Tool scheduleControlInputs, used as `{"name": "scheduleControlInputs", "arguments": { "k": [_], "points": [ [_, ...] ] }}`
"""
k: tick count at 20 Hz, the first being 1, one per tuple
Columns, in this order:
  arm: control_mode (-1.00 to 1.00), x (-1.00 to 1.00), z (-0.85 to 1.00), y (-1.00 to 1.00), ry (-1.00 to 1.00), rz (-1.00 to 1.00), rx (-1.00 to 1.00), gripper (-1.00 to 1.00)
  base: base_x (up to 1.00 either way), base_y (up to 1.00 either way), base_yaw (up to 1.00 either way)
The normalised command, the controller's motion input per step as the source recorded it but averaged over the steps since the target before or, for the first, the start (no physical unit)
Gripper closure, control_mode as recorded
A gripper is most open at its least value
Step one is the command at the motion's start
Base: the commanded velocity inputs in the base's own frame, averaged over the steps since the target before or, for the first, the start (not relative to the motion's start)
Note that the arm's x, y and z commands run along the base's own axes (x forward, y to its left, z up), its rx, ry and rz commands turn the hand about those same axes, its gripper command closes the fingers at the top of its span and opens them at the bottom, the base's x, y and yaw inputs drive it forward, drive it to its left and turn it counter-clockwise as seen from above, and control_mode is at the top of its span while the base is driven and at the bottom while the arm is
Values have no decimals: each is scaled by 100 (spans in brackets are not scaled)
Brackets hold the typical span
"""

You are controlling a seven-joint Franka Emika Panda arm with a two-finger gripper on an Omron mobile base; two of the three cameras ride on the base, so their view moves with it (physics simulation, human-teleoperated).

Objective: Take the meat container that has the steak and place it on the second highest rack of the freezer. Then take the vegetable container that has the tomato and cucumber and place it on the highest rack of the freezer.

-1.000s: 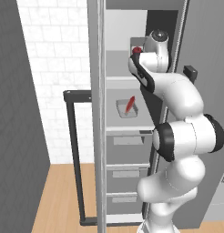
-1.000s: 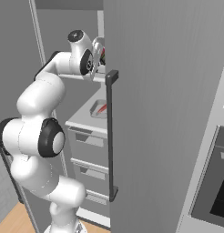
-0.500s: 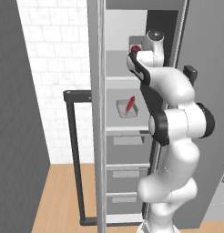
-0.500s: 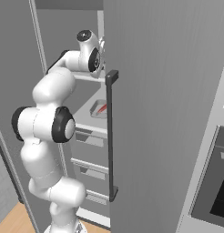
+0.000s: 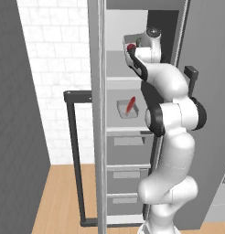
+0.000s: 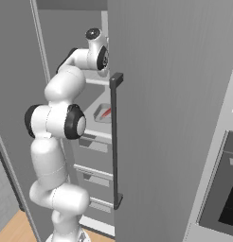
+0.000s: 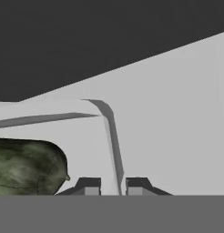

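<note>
The arm reaches up into the open freezer [image 5: 146, 137], its hand at the highest rack [image 5: 121, 80]; in the left base view the vegetable container [image 5: 134, 40] sits at the hand, a pale grey tray whose far end is covered by the wrist; the tomato [image 5: 131, 47] shows as a small red ball at its near edge, and the green just behind it is too small to name there; whether the tray rests on the rack or hangs just above it cannot be told from this side; in the hand view the fingers [image 7: 114, 185] stand narrow, one tip on either side of the thin tray wall, pinching it; the cucumber [image 7: 27, 167] lies inside the tray to the left of that wall, dark green and mottled, cut off by the frame's left and lower edges; the tomato is outside this view; on the second highest rack [image 5: 128, 130] the meat container [image 5: 127, 109] sits with the steak [image 5: 131, 104] leaning as a thin red strip across it; in the right base view the freezer door's edge and its dark bar handle [image 6: 114, 142] cover the hand and most of both racks, leaving a corner of the meat container [image 6: 102, 115] and a sliver of steak [image 6: 106, 112]; the grey drawers [image 5: 125, 176] below are partly hidden by the arm
</note>
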Motion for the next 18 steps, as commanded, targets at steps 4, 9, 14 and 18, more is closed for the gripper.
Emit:
{"name": "scheduleControlInputs", "arguments": {
  "k": [4,9,14,18],
  "points": [
    [-100,35,-20,0,0,0,0,100,0,0,0],
    [-100,25,-29,0,0,0,0,100,0,0,0],
    [-100,6,-18,0,-1,0,0,100,0,0,0],
    [-100,0,0,0,0,0,0,100,0,0,0]
  ]
}}
